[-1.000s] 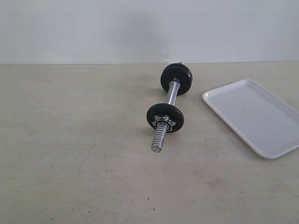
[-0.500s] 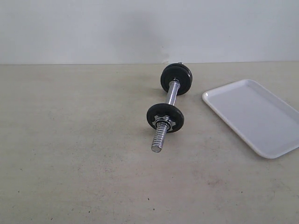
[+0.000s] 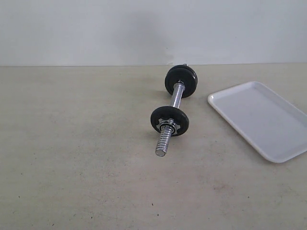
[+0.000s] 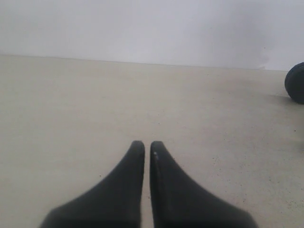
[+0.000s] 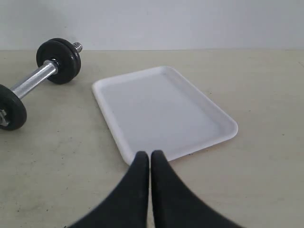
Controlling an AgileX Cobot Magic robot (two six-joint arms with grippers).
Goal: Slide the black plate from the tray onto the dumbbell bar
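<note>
The dumbbell bar lies on the table, its bare threaded end towards the camera. A black disc backed by a chrome star nut sits near that end. Two black discs stand pressed together at the far end; I cannot tell which of them is the black plate. The white tray to the right holds nothing. Neither gripper appears in the exterior view. My right gripper is shut and empty at the tray's near rim, with the bar off to one side. My left gripper is shut over bare table.
A pale wall runs behind the beige tabletop. In the left wrist view, part of a dark disc shows at the picture's edge, far from the fingers.
</note>
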